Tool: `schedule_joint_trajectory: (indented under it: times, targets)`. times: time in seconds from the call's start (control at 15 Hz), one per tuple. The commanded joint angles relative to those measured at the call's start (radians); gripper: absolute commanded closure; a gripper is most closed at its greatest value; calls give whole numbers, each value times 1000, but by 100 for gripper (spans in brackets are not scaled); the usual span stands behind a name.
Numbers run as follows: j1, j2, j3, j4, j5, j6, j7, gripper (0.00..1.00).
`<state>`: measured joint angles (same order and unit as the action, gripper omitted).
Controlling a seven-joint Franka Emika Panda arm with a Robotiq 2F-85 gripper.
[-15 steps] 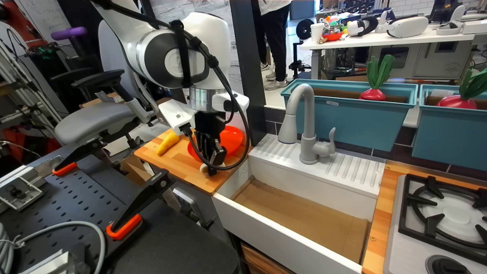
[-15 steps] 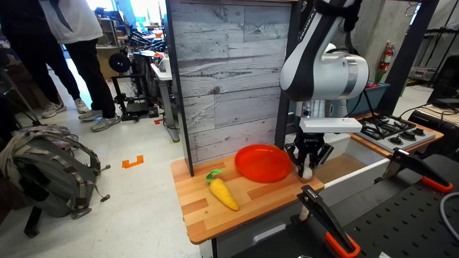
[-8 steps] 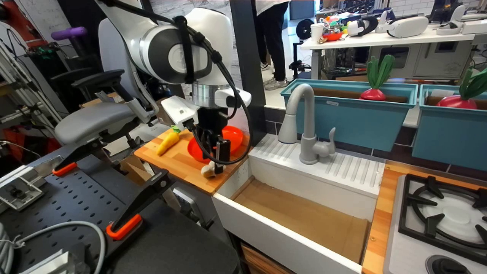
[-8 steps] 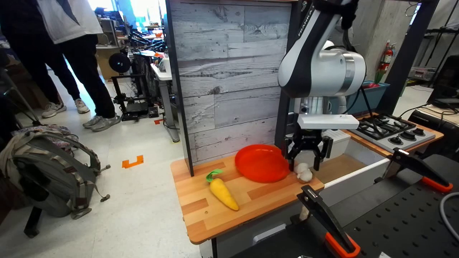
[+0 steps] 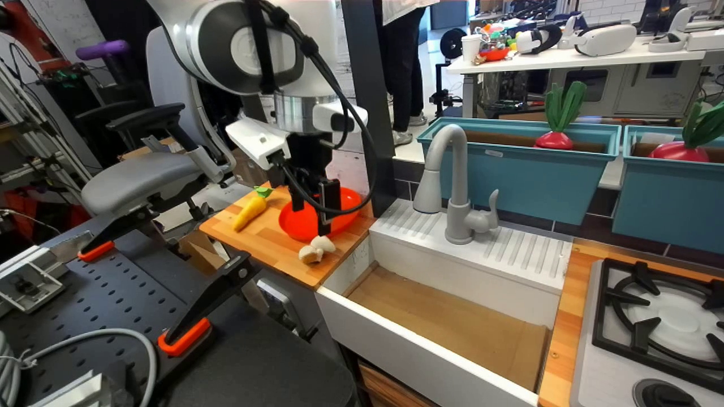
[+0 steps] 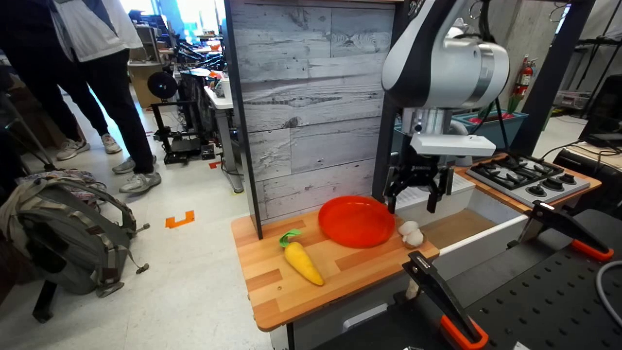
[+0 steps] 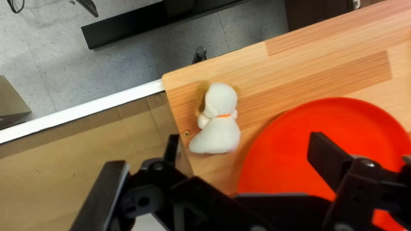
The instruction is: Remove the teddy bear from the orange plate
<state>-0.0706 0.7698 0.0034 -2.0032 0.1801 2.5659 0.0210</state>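
Note:
The teddy bear, a small whitish soft toy with tan parts and an orange neck band, lies on the wooden board beside the plate. In both exterior views it shows near the board's sink-side corner, off the plate. The round orange plate rests on the board with nothing visible on it; in an exterior view my gripper partly covers the plate. My gripper hangs above the teddy bear, apart from it. Its fingers stand wide apart and hold nothing; the wrist view shows this gap too.
A yellow carrot toy with a green top lies on the board. Next to the board is a sink with a grey faucet. A wood-look panel rises behind the plate. A black clamp stands near the board's front edge.
A second ago the gripper was closed around the teddy bear on the board. Its fingers have since spread, letting go, and the arm has risen. The teddy bear stays on the board.

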Motion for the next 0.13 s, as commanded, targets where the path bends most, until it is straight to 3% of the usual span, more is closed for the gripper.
schedule_joint_trajectory:
  times: [0.0, 0.07]
  targets:
    - [-5, -27, 6, -16, -6, -3, 2, 0]
    - [-4, -32, 6, -17, -6, -4, 3, 0]
